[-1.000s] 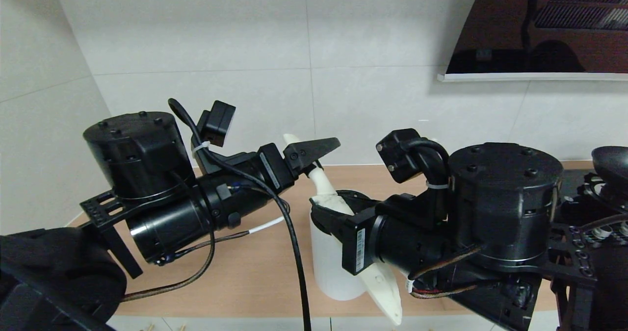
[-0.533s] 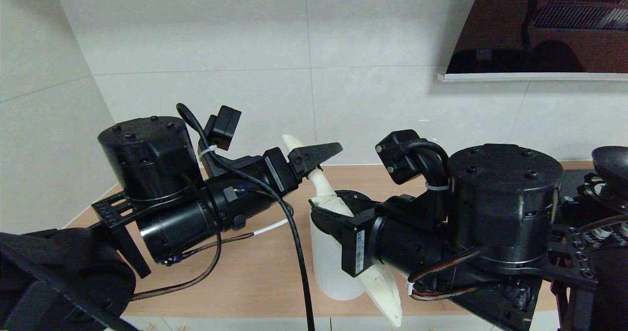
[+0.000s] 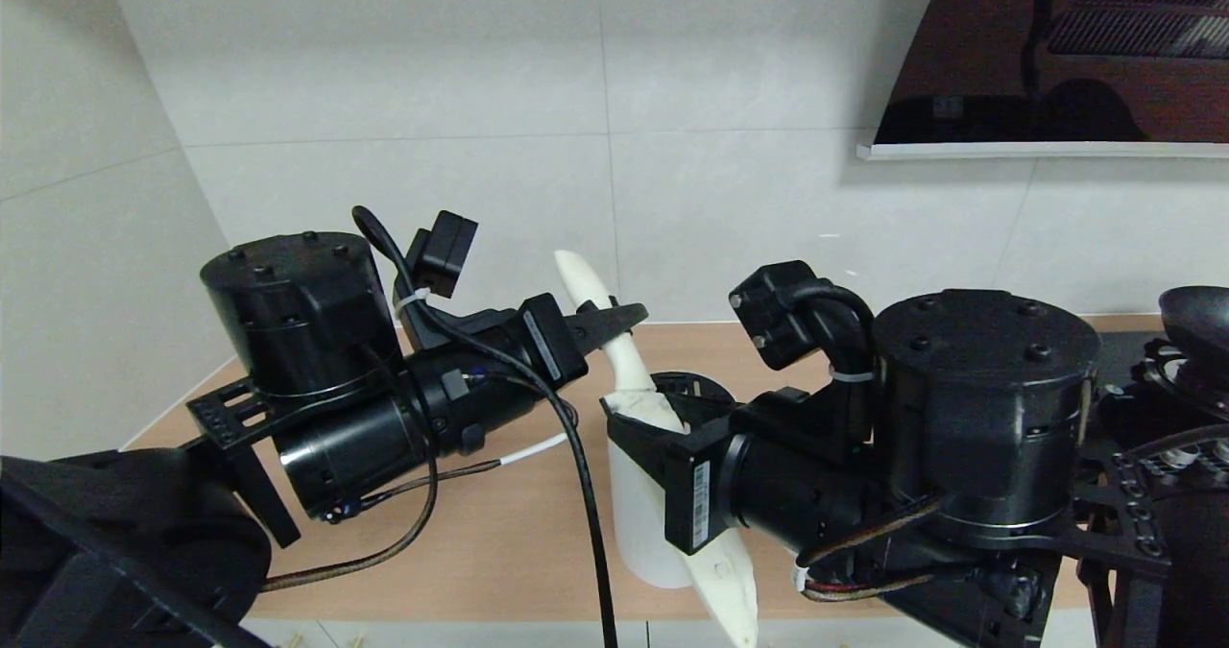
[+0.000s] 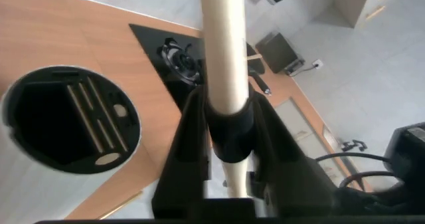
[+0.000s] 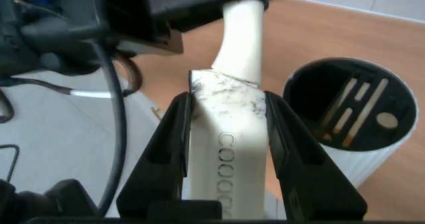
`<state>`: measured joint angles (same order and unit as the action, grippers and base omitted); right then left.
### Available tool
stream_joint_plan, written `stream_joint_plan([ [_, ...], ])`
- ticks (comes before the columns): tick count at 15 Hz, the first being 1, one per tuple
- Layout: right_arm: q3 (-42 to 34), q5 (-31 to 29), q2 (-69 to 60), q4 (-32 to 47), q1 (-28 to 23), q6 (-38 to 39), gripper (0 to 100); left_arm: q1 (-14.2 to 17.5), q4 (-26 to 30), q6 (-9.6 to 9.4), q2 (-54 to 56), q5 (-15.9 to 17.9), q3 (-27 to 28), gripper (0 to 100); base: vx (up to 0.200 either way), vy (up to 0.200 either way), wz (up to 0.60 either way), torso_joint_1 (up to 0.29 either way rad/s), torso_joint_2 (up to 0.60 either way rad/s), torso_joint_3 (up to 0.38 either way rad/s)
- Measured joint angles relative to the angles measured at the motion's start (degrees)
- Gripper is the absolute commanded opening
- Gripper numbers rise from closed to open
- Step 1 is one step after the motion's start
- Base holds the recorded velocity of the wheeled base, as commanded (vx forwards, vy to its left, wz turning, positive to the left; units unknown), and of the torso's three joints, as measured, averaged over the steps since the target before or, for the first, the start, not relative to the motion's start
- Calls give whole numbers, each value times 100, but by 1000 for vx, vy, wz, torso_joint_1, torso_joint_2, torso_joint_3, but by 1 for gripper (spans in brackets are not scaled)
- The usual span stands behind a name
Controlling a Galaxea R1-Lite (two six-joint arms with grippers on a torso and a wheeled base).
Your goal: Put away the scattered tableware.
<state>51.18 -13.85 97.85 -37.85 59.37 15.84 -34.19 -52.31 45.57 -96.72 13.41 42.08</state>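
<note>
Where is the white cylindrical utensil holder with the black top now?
In the head view, the white cylindrical holder stands at the centre of the wooden counter, below the right gripper and the cream plastic utensil it grips.

Holder (image 3: 638,523) on counter (image 3: 499,542), spatula (image 3: 629,370) just beside it

A light wooden desk (image 3: 499,533) runs along a wall of pale grey tiles (image 3: 480,72). A dark, glossy range hood (image 3: 1047,53) hangs at the upper right. A black gas hob (image 4: 153,38) sits in the desk's right end.
</note>
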Motion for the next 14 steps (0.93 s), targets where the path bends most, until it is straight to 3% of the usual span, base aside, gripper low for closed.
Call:
stream_joint_plan([
  [11,-18,-93,-12,-117,-6,-10,0,0,6,-5,24,0,-2,0,0,0,0,0,0,0],
  [12,-20,-93,-12,-118,-11,-10,100,0,6,-11,26,2,-7,0,0,0,0,0,0,0],
  [14,-18,-93,-20,-154,-11,-2,100,0,44,-22,24,-4,-7,0,0,0,0,0,0,0],
])
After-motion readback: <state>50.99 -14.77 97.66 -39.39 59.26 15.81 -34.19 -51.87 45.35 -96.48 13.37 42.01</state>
